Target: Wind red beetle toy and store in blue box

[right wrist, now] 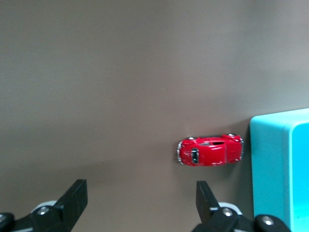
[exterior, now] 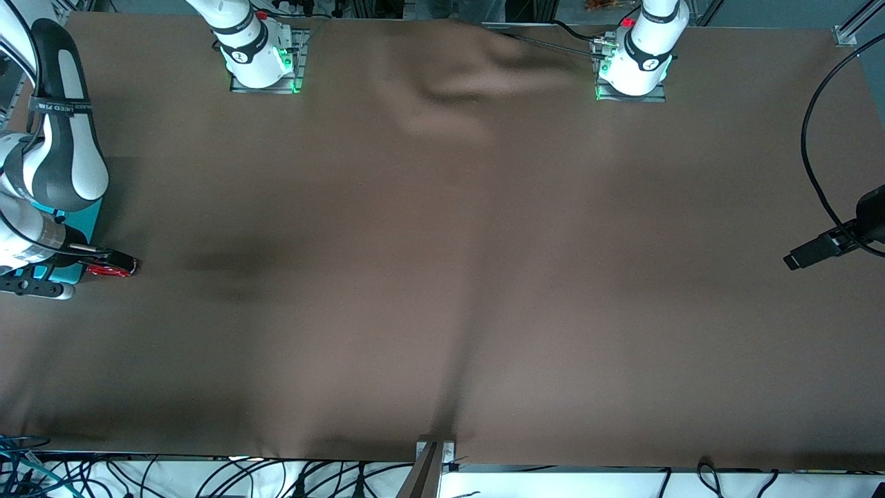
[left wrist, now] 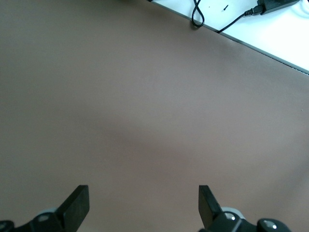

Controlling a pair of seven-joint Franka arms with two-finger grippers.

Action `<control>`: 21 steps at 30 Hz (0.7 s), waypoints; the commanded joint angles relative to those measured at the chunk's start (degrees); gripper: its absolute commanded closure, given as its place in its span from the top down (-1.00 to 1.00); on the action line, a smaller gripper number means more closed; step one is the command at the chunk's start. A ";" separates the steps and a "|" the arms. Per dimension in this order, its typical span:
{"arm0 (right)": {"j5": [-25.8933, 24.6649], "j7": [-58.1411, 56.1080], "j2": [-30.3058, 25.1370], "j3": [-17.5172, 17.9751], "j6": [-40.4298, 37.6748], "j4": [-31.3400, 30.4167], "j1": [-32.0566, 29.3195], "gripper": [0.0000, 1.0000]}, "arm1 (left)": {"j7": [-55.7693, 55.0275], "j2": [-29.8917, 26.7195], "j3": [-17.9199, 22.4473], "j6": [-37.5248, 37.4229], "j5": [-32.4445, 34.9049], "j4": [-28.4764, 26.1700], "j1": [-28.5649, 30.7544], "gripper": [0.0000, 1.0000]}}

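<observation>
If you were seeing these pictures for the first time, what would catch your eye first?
The tiny glossy red beetle toy car lies on the brown table at the right arm's end, just beside the turquoise open-top box. The open right gripper hangs above them; the open left gripper waits over bare cloth.

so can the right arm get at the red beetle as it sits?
Probably yes. The right gripper is open above the table, and the red beetle toy lies uncovered beside the blue box, which crowds one end.
</observation>
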 commanded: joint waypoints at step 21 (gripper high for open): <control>0.61 14.77 3.19 -1.75 5.39 -1.07 -2.84 1.00 | 1.48 0.02 -0.03 0.50 1.03 0.97 -0.37 1.00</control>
